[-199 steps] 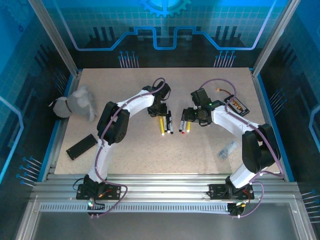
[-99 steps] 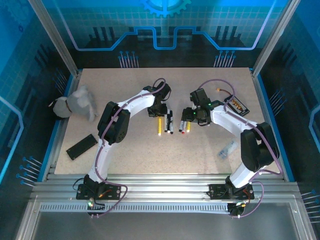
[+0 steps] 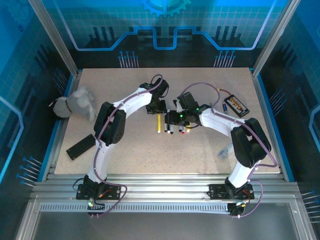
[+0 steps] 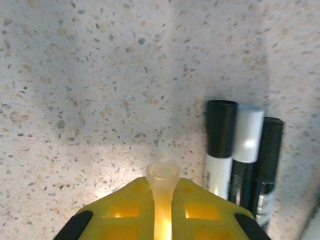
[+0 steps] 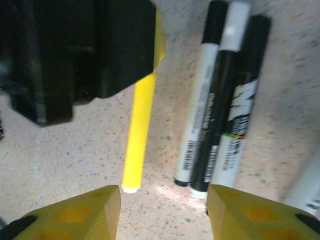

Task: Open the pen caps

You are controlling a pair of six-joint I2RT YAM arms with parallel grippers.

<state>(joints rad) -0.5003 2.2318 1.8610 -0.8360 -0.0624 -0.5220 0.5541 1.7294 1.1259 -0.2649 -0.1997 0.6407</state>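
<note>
Well, from where I stand, the left gripper has its two yellow fingers pressed together on one yellow pen, which lies flat on the speckled table. It pinches the pen at its far end. A round, pale tip of that pen comes out between the fingers, and I cannot tell if this is a cap.

The right gripper hangs over the three pens to the right of the yellow pen with its jaws spread wide, and nothing is between them.

Just to the right of the yellow pen lie three pens, side by side, touching and parallel to it. I count three caps on them, all closed: one black cap, one white cap and one more black cap. A fourth pen shows partly, further right. From above I see more pens beyond these, one with a red end, but they are too small to count.

Well to the left of the yellow pen and nearer to the arm bases lies one flat black slab. Further left is one grey-white soft bundle. Well to the right are one small black box with orange parts and one clear plastic piece.
</note>
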